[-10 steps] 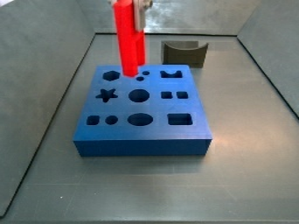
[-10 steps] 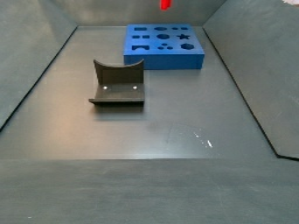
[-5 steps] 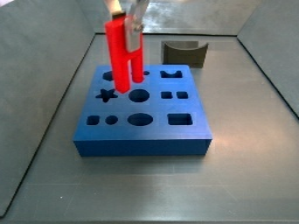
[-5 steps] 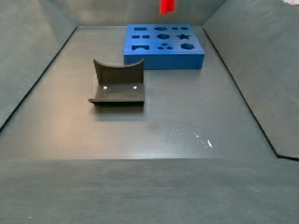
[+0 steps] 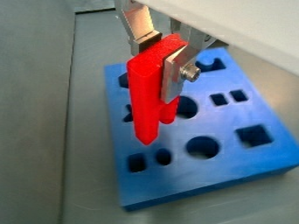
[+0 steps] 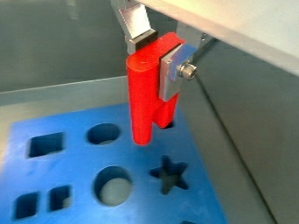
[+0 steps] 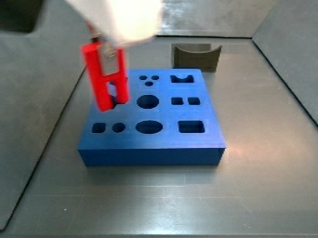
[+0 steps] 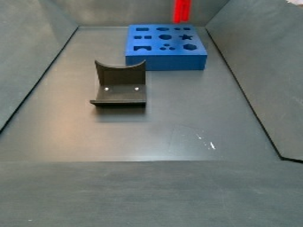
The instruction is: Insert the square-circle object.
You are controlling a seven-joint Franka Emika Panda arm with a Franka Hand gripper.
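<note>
Wrist views: we see the gripper [image 5: 163, 54] w/ jaws clamped on the top of the red piece [image 5: 149, 96], which hangs upright, its lower end above the blue block [image 5: 222, 171]. In a wrist view the piece [image 6: 145, 92] ends near the star hole [image 6: 170, 173] and a round hole [image 6: 104, 134], not yet in any hole. Silver finger [image 6: 176, 68] presses flat on the piece's side.

Side views: in a side view the piece [image 7: 104, 74] now hangs over the block's [image 7: 155, 125] left edge, by the star hole, lower end still well above the top face. Half a sec ago it was nearer the middle holes; 1 s ago it was further back. So it has moved sideways toward the left column and come down some. A pale blur of arm covers the gripper here. In a side view from the far end only a bit of red [image 8: 182, 10] shows at the frame top above the block [image 8: 167, 46]; it sat further left before. The fixture [image 8: 119, 85] stands on the worktop [image 8: 178, 124], well apart.

Our read: still aligning. Matching hole not clear from these views; insertion not begun.
</note>
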